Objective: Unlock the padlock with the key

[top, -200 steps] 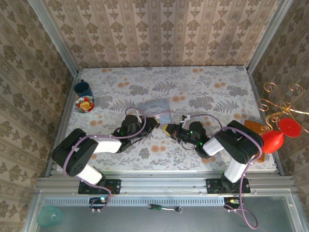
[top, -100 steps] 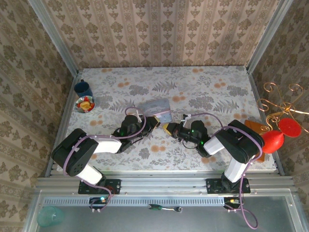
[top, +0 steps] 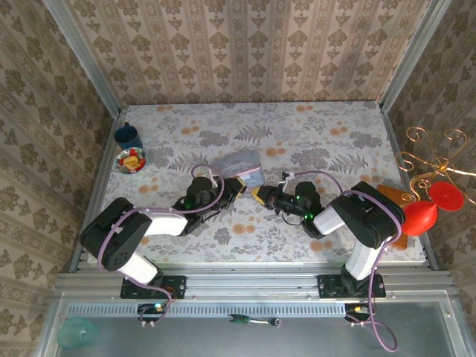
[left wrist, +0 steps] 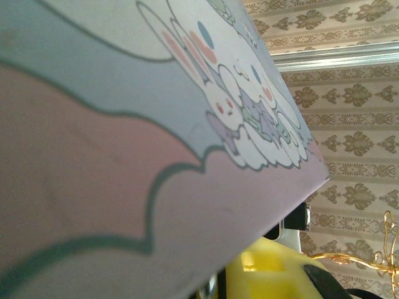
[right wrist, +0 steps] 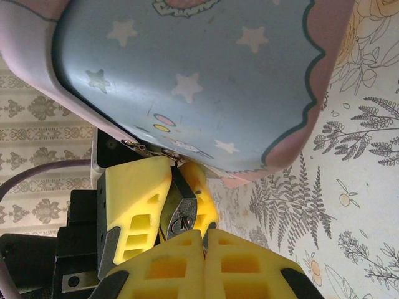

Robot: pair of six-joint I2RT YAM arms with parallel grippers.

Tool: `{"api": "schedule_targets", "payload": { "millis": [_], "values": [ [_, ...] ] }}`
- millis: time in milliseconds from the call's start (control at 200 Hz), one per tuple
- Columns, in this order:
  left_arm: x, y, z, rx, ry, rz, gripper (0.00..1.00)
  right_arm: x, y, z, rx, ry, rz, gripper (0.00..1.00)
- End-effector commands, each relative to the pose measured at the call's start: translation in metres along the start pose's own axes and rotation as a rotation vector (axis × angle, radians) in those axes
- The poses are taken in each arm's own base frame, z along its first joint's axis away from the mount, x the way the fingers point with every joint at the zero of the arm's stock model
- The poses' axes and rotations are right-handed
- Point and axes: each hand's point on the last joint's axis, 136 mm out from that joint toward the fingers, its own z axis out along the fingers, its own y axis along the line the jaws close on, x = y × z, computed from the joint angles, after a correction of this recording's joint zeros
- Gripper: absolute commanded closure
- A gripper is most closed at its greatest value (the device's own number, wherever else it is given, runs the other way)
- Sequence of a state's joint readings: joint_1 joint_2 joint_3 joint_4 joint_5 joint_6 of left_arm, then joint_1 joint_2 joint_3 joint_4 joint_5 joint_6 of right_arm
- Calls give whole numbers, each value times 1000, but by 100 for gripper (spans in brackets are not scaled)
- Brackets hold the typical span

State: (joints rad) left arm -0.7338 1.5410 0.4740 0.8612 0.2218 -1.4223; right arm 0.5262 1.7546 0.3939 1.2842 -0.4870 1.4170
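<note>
Padlock [right wrist: 181, 215]: located near the middle of the surface [top: 335, 141], at the near edge of the cartoon-print pouch [right wrist: 187, 75], close under its zip pulls. Whether it is actually hooked to them I cannot tell.

My left jaws are clenched on the padlock. Their yellow fingers [right wrist: 134, 205] press its metal body from both sides, with the keyhole end turned toward my right wrist camera.

My right jaws are clenched tight. Their fingertips [right wrist: 168, 268] meet in a thin seam just below the padlock. Whether the key sits in that seam I cannot tell — nothing of it is legible.

From above, both arms reach inward and their wrist ends almost meet just in front of the pouch. A blue cup [top: 128, 137] and a small bowl [top: 131, 160] stand at the far left — well apart from the work.
</note>
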Motion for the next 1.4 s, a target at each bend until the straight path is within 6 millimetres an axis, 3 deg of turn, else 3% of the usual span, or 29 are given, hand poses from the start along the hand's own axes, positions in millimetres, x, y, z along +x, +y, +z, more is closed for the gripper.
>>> {"api": "schedule_targets", "payload": {
  "millis": [0,355,550,825,1080,1395],
  "values": [
    [14,-49,-1,159,58,23,98,-14,9,6,-29,-33,-19,100],
    [22,-60,6,200,82,3,98,-13,18,12,-55,-3,-26,100],
    [26,-59,9,201,92,1,98,-16,16,14,-54,-12,-16,100],
    [29,-57,10,192,102,8,98,-19,30,20,-86,-4,-23,100],
    [31,-54,12,185,107,10,98,-6,42,27,-111,27,-26,100],
    [32,-51,13,174,114,7,98,-6,45,27,-118,24,-27,100]
  ]
}}
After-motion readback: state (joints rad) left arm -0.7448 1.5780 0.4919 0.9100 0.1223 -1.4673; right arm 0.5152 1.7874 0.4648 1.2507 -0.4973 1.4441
